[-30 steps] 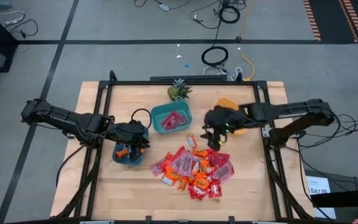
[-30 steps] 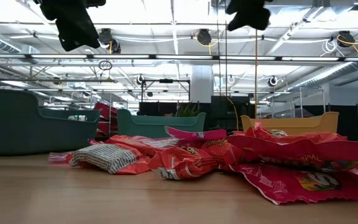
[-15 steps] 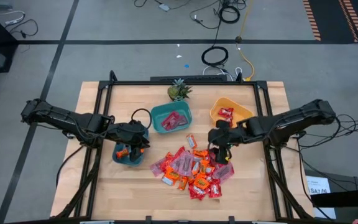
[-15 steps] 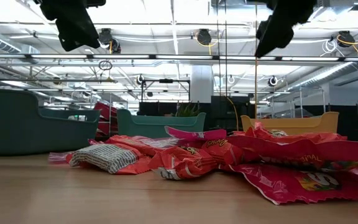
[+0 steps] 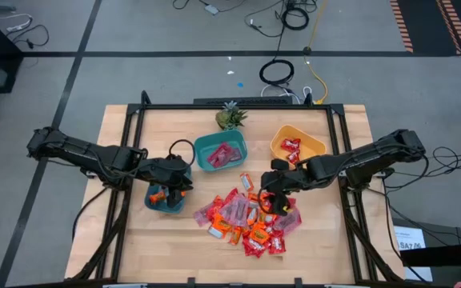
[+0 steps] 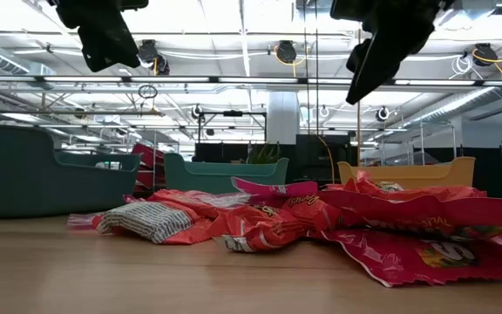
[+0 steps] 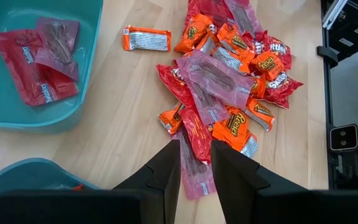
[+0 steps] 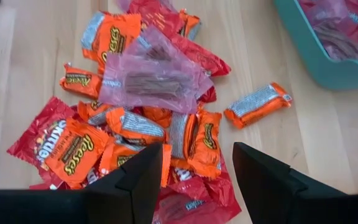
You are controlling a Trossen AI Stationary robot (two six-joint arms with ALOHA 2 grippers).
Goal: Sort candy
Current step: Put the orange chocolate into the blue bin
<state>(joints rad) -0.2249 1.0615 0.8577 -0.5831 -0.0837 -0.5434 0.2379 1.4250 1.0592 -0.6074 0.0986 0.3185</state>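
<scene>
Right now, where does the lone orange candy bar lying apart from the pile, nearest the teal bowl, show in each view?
High view: lone orange candy bar between teal bowl and pile.
Low view: cannot pick it out.
Left wrist view, beside the bowl's rim.
Right wrist view, just off the bowl's corner.
Shared landmark: the teal bowl.

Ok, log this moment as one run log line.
left gripper: over blue bowl | right gripper: open above candy pile | nothing held
</scene>
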